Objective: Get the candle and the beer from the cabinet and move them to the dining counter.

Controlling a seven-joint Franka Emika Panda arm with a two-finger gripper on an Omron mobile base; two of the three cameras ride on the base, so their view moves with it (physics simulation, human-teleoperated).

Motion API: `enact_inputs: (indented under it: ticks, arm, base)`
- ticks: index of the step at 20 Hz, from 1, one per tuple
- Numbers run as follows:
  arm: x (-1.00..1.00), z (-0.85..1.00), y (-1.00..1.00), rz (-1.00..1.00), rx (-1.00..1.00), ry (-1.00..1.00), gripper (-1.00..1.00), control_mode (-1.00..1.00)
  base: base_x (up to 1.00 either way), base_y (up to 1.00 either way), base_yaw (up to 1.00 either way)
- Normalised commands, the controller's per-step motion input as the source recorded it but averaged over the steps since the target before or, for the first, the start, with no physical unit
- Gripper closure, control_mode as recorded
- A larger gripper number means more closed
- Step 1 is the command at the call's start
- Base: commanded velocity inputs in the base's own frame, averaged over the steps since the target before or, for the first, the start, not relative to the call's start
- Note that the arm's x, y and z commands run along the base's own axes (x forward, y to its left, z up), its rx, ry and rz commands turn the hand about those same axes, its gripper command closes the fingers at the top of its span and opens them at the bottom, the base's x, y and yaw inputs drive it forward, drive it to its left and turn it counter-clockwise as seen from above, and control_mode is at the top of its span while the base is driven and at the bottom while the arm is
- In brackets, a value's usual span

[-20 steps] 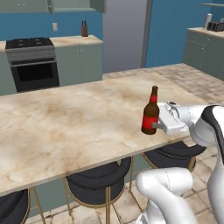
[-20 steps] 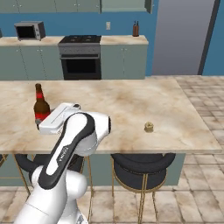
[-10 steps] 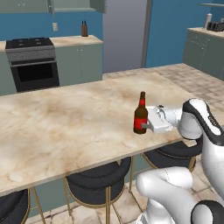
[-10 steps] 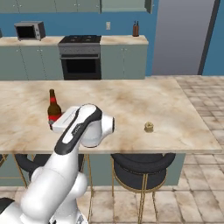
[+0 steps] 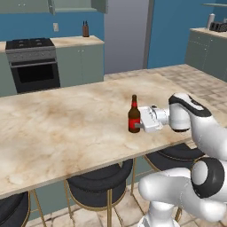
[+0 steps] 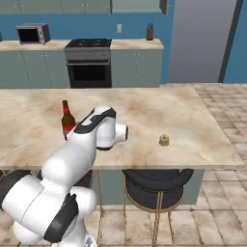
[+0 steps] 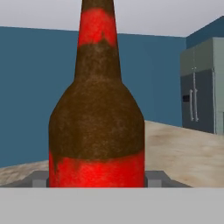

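Observation:
The beer point(image 5: 134, 114) is a dark brown bottle with a red label, standing upright over the near right part of the dining counter point(image 5: 66, 128). My gripper point(image 5: 135, 126) is shut on its lower body from the right side. Whether the bottle's base touches the marble I cannot tell. In the hand view the beer point(image 7: 97, 122) looms close between the finger tips. The right base view has the beer point(image 6: 67, 121) just left of my arm, and the small tan candle point(image 6: 164, 140) standing on the dining counter point(image 6: 193, 111) well to the right. The cabinet point(image 5: 75, 4) hangs on the far wall.
Black round stools point(image 5: 99, 181) stand under the counter's near edge. A stove point(image 5: 33, 62) and a low worktop with a knife block point(image 5: 85, 29) line the far wall. A tall grey refrigerator point(image 6: 205, 38) stands at the back right.
My arm has carried the beer along the counter toward its middle, away from the end it started at, and slightly lower. The candle has stayed put.

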Motion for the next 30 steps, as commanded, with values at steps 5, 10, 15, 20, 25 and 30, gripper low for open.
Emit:
enact_inputs:
  ticks: [5,10,15,20,25,30]
  arm:
    - [0.13,-0.14,-0.06,0.0,0.0,0.02,1.0,-1.0]
    - [0.22,-0.21,0.0,0.0,0.0,0.0,1.0,-1.0]
    - [0.28,-0.25,0.09,-0.01,0.0,0.0,1.0,-1.0]
    - [0.31,-0.3,0.14,-0.02,0.0,0.0,1.0,-1.0]
    - [0.31,-0.29,0.1,-0.02,0.0,0.0,1.0,-1.0]
    - [0.31,-0.26,0.1,-0.01,0.0,0.0,1.0,-1.0]
  base:
    - [0.0,0.0,0.0]
    - [0.0,0.0,0.0]
    - [0.0,0.0,0.0]
    - [0.0,0.0,0.0]
    - [0.0,0.0,0.0]
    - [0.0,0.0,0.0]
